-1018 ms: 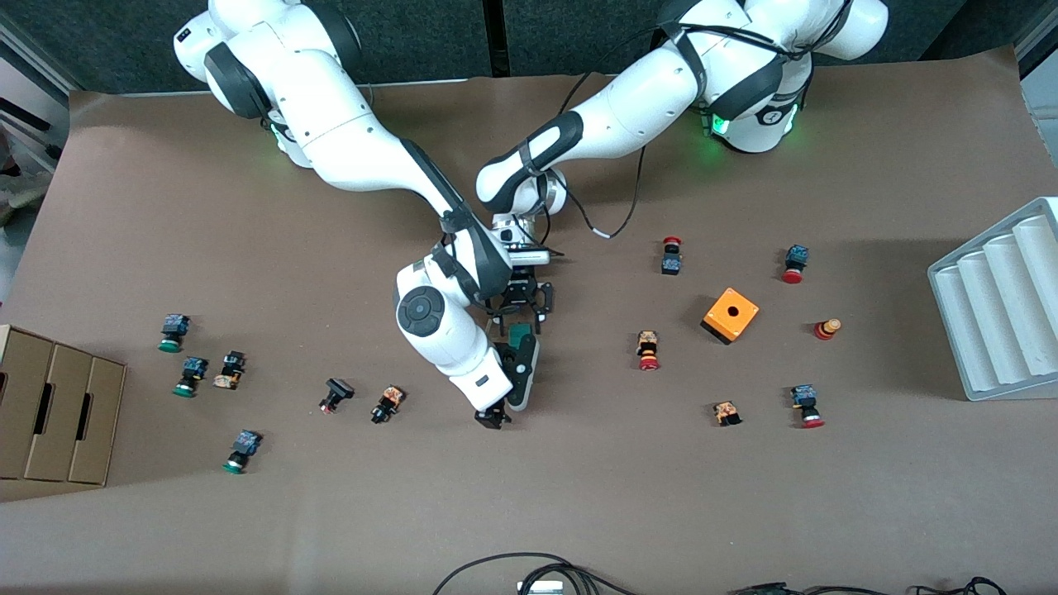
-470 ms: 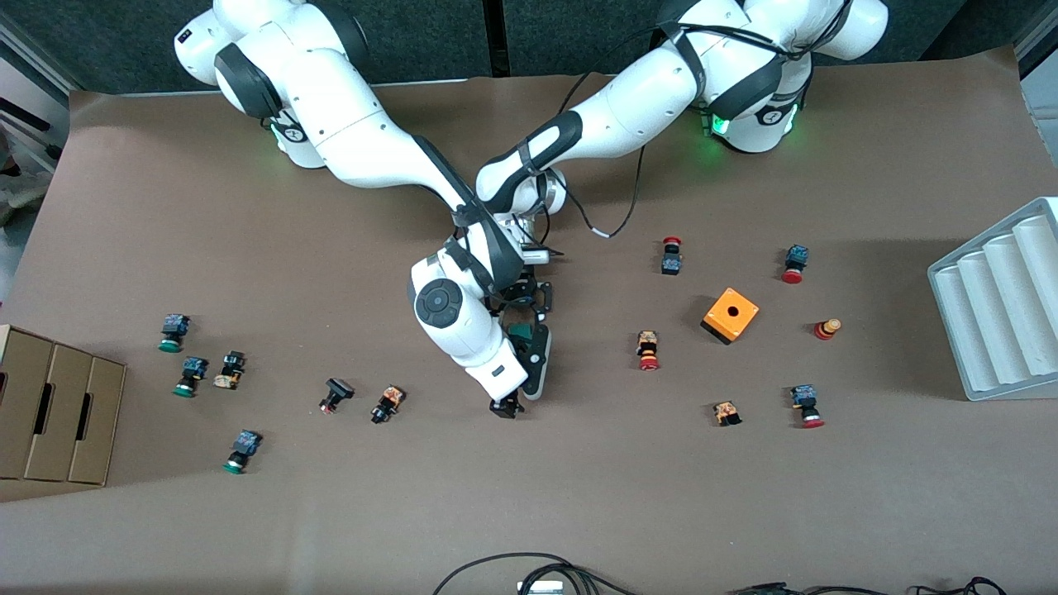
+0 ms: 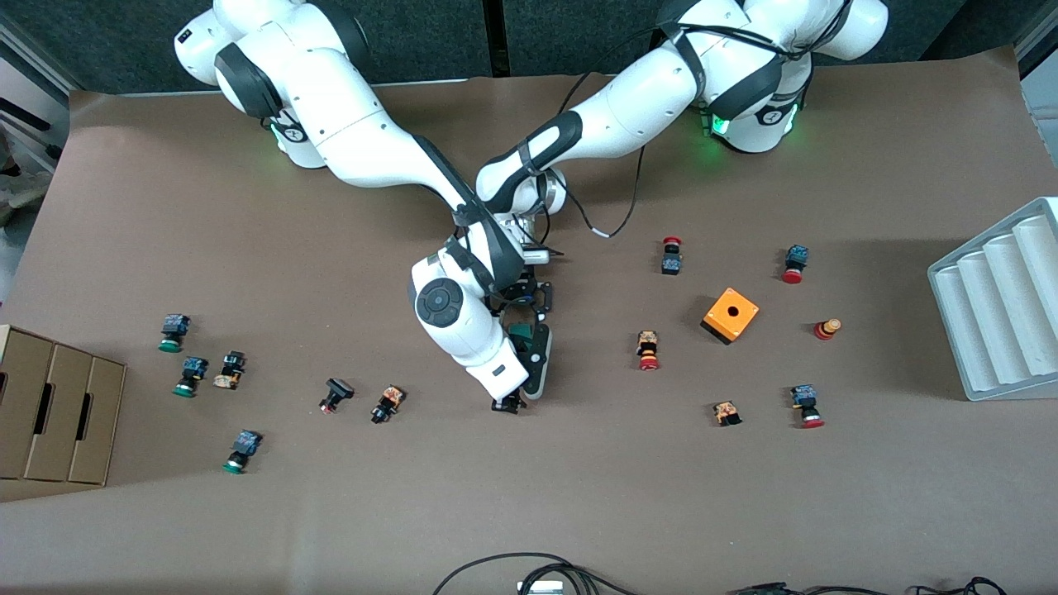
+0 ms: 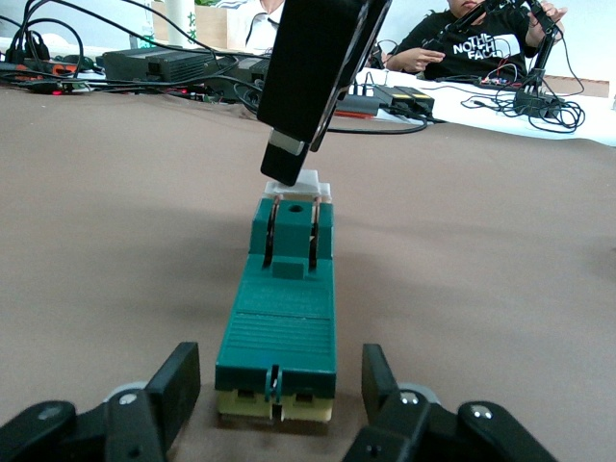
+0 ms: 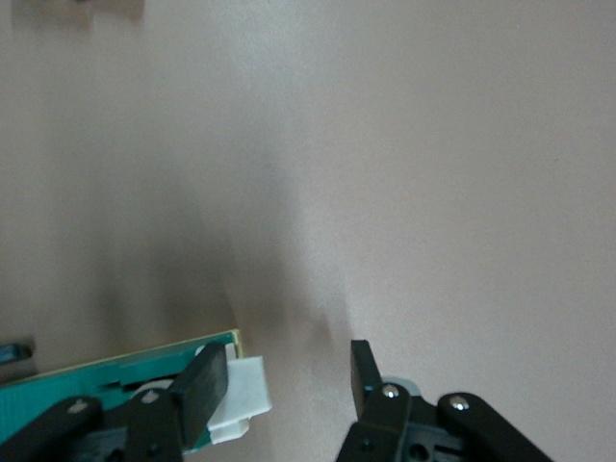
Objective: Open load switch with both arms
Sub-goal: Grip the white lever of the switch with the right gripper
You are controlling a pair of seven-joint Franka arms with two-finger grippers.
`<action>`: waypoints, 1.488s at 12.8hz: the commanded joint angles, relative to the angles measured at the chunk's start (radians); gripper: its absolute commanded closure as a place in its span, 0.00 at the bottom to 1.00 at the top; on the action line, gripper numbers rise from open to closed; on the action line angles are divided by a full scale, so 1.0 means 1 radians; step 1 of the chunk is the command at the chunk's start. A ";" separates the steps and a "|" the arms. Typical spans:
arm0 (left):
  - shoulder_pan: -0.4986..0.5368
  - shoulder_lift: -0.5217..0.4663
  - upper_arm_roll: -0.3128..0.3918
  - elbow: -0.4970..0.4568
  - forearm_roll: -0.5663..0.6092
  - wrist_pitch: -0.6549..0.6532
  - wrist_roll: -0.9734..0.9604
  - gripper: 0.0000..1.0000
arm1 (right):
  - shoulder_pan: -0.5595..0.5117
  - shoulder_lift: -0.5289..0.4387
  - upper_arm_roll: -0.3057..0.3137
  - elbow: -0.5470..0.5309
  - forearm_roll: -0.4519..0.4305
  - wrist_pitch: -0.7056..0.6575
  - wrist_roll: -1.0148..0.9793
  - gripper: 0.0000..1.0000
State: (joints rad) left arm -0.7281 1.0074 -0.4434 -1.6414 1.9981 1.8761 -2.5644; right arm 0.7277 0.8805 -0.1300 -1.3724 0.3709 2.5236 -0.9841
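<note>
Narrow green plastic load switch (image 4: 279,308): left gripper (image 4: 279,409) open around one end; right gripper (image 5: 279,385), part-open, beside its white slider (image 5: 241,390). Unopened.

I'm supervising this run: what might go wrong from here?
The white sliding piece sits against one finger of the open right gripper, off-centre; closing may nudge it sideways or slip off. The left gripper is around one end of the load switch but doesn't grip it, so a pull might pivot it.
</note>
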 commanded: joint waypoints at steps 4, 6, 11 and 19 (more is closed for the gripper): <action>-0.014 0.013 0.009 0.009 0.011 -0.018 -0.019 0.24 | 0.006 -0.017 -0.046 -0.008 0.036 0.008 -0.018 0.32; -0.014 0.013 0.009 0.009 0.011 -0.018 -0.019 0.24 | 0.004 -0.021 -0.051 -0.010 0.034 -0.020 -0.018 0.30; -0.014 0.013 0.009 0.008 0.011 -0.018 -0.019 0.24 | 0.019 -0.025 -0.049 -0.016 0.036 -0.034 -0.011 0.40; -0.014 0.013 0.009 0.008 0.011 -0.018 -0.019 0.24 | 0.022 -0.052 -0.049 -0.039 0.037 -0.074 0.028 0.04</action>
State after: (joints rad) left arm -0.7288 1.0085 -0.4432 -1.6414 1.9983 1.8724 -2.5644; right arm 0.7421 0.8546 -0.1735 -1.3814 0.3712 2.4601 -0.9626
